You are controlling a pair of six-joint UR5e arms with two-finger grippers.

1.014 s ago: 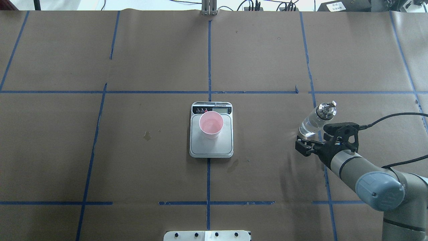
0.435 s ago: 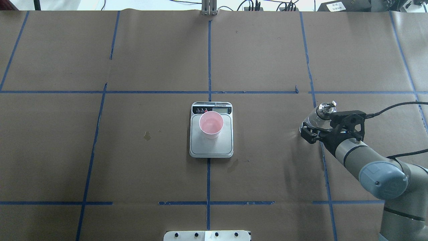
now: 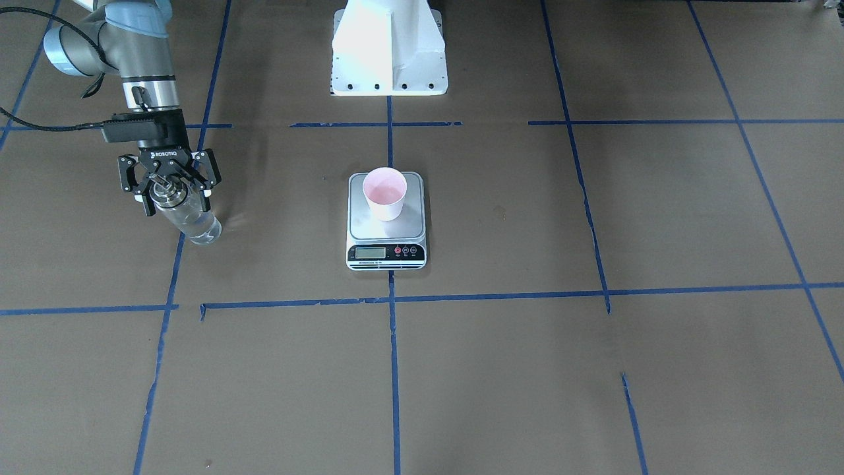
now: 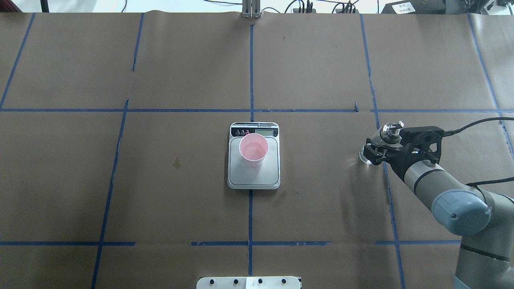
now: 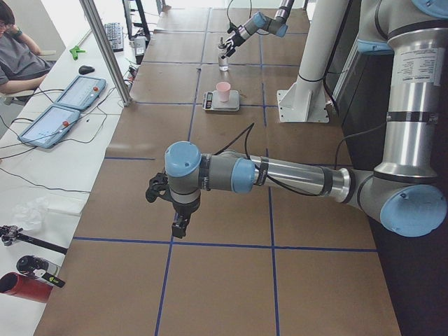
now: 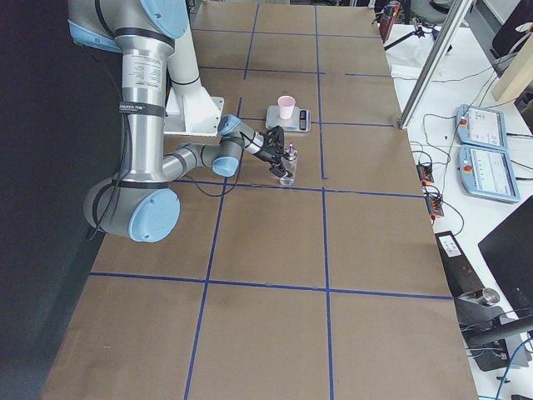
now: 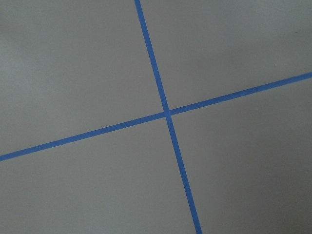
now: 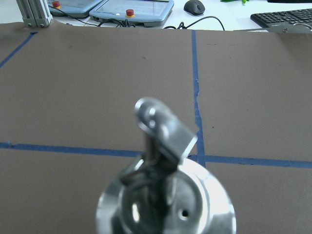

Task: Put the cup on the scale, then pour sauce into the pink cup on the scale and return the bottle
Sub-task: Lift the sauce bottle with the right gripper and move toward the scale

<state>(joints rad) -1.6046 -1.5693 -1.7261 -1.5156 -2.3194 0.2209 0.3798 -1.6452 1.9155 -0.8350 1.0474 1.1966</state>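
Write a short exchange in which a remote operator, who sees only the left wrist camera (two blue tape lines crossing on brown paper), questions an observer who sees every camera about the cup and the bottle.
Operator: My view shows only tape lines. Where is the cup?
Observer: The cup stands upright on the steel platform of the scale.
Operator: And the bottle?
Observer: The bottle stands on the table, apart from the scale on the robot's right side.
Operator: Is anything holding it?
Observer: Not gripped as far as I can see. The right gripper is open, with one finger on each side of the bottle's metal top.
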